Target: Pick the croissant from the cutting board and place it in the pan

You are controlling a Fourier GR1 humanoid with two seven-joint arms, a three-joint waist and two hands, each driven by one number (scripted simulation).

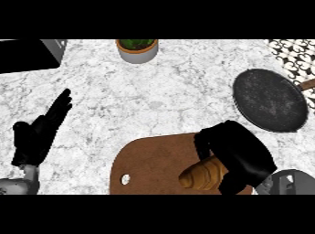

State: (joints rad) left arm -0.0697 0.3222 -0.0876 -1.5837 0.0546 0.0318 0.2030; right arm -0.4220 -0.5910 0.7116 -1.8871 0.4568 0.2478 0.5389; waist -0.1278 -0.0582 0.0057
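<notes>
A golden-brown croissant [203, 173] lies on the right part of a round brown cutting board [153, 162] at the lower middle. My right hand [237, 148] sits over the croissant's right end, its fingers and thumb curled round it and hiding part of it. The dark round pan [270, 99] with a brown handle [313, 82] rests at the right, beyond the board, with nothing in it. At the left my left hand [42, 128] stays open with fingers straight, away from the board.
A grey pot with a green plant [137, 49] stands at the back middle. A black and grey appliance [21, 55] occupies the back left corner. A patterned tile area [305, 57] borders the counter at the back right.
</notes>
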